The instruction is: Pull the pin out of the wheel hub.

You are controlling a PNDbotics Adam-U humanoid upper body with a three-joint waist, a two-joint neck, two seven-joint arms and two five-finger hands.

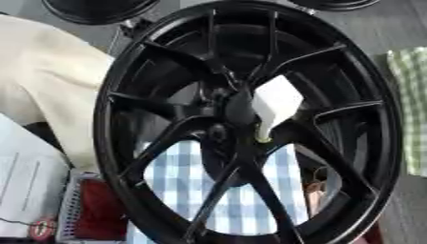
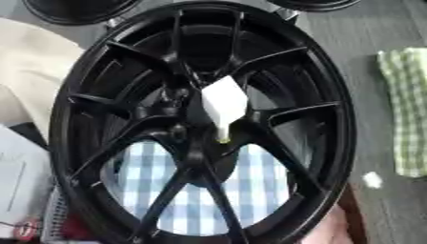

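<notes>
A black wheel [image 1: 113, 124] fills our view, its thin spokes running in from the rim to the wheel hub [image 1: 238, 110] near the middle of the frame. The pin [image 1: 275, 102] sits at the hub, just right of centre: a white, blocky head, tilted, narrowing to a slim stem that points down and ends in a small yellowish tip against the dark metal where the spokes meet. We cannot tell how deep the stem goes.

Neither of the robot's hands shows in either eye's view, so we cannot tell how their fingers are set or how the arms are posed. Nothing is touching the pin.

Through the lower gaps between the spokes we see a blue-and-white checked cloth [image 1: 183, 176] lying under the wheel. To the left a cream fabric [image 1: 50, 81] spreads beside the rim, with a white sheet [image 1: 25, 186] below it and something red [image 1: 96, 209] at the lower edge. Off to the right, apart from the wheel, a green checked cloth [image 2: 404, 109] lies on the grey surface [image 2: 375, 28], with a small white scrap [image 2: 372, 179] near it. At the top edge we glimpse two more dark round shapes [image 1: 96, 9] — cut off by the frame.
</notes>
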